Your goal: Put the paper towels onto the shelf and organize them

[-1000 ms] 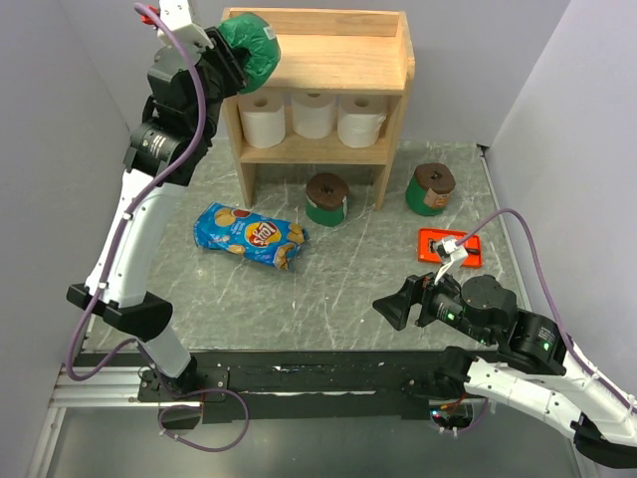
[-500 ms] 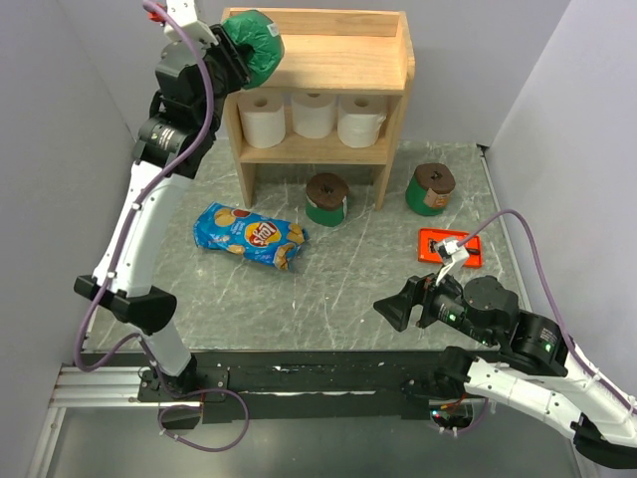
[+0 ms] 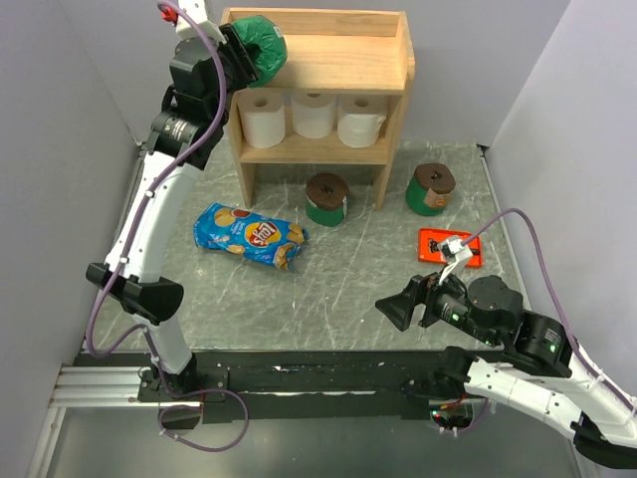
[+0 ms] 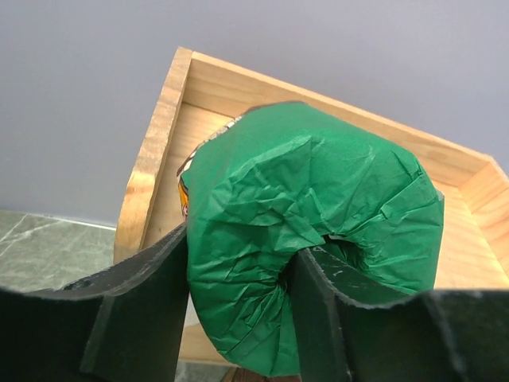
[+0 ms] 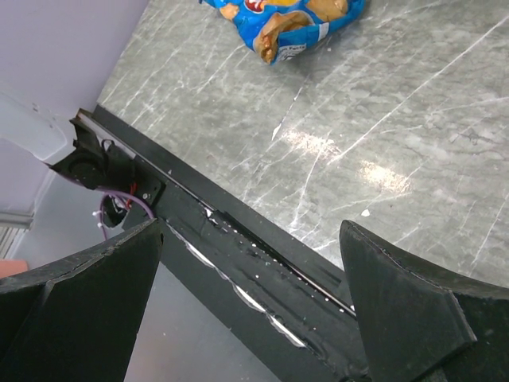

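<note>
The left gripper (image 4: 238, 267) grasps a green-wrapped roll (image 4: 318, 215). One black finger lies against the roll's left flank and the other is pressed into a crease in the wrapping. In the overhead view this sits at the upper left of the frame, at the left end of the shelf (image 3: 338, 62). The roll overlaps the left rim of the top board. Whether it rests on the wood cannot be told. The left arm rises from its base at the bottom left, elbow low and out to the left, forearm climbing steeply, wrist turned rightward over the rim. Bare wood of the top board runs from the roll to the right rim, with the back rim close behind. The grey wall (image 3: 60, 119) is near the arm's outer side.

On the lower tier three white rolls (image 3: 315, 113) stand side by side, filling its width. Two more green rolls (image 3: 326, 198) stand upright on the table (image 3: 358, 284), one at the shelf's front and one just right of its right leg.

The right gripper (image 3: 395, 311) hangs low at the lower right, jaws spread wide on nothing, pointing left. An orange package (image 3: 450, 246) lies just above it, and a blue chip bag (image 3: 249, 234) lies left of centre
</note>
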Tool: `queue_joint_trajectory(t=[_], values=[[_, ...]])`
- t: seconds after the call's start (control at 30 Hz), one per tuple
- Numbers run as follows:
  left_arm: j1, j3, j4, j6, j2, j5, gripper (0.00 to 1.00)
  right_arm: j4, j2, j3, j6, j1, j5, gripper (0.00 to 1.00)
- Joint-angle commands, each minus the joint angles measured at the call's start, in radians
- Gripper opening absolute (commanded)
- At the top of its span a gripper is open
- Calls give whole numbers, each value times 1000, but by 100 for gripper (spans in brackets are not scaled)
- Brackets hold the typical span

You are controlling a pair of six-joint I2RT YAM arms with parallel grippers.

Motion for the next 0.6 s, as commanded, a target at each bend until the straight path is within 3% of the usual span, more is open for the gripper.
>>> queue_joint_trajectory(t=[0.0, 0.4, 0.57], values=[[22, 70, 111, -21, 12, 34, 55, -4, -6, 56, -14, -6, 21, 100], [69, 102, 215, -18, 57, 132, 70, -16, -14, 74, -14, -4, 35, 100], [69, 75, 251, -10, 28, 164, 71, -11, -6, 67, -11, -4, 36, 99]])
